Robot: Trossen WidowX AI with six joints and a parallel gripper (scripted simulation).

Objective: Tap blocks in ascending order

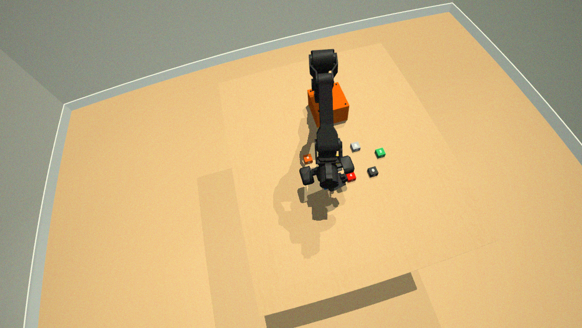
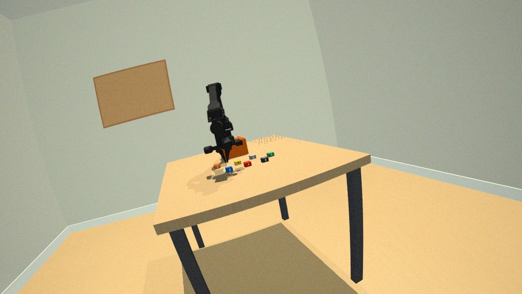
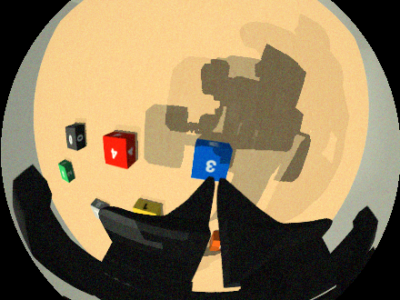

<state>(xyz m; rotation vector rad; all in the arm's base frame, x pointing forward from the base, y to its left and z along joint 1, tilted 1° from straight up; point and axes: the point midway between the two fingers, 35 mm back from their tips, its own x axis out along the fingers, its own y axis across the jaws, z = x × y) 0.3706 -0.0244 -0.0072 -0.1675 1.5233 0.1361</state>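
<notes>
My gripper (image 2: 226, 161) (image 3: 215, 182) is shut and empty. Its tips hang above the table, close to the blue block 3 (image 2: 229, 169) (image 3: 210, 156), which is mostly hidden under the hand in the top view. The red block 4 (image 1: 350, 177) (image 2: 247, 164) (image 3: 115, 150) lies beside it. The black block 0 (image 1: 372, 171) (image 2: 264, 159) (image 3: 75, 137) and green block 2 (image 1: 380, 152) (image 2: 270, 154) (image 3: 65, 171) lie farther out. The yellow block 1 (image 2: 237, 162) (image 3: 147, 208) is partly behind a finger in the wrist view. White (image 1: 355, 146) (image 2: 252, 157) and orange (image 1: 308, 158) (image 2: 217, 166) (image 3: 215, 241) blocks have unclear digits.
The arm's orange base box (image 1: 339, 97) (image 2: 239, 147) stands behind the blocks. The arm reaches forward over them and casts a shadow across the wooden table (image 1: 366, 236) (image 2: 277, 178).
</notes>
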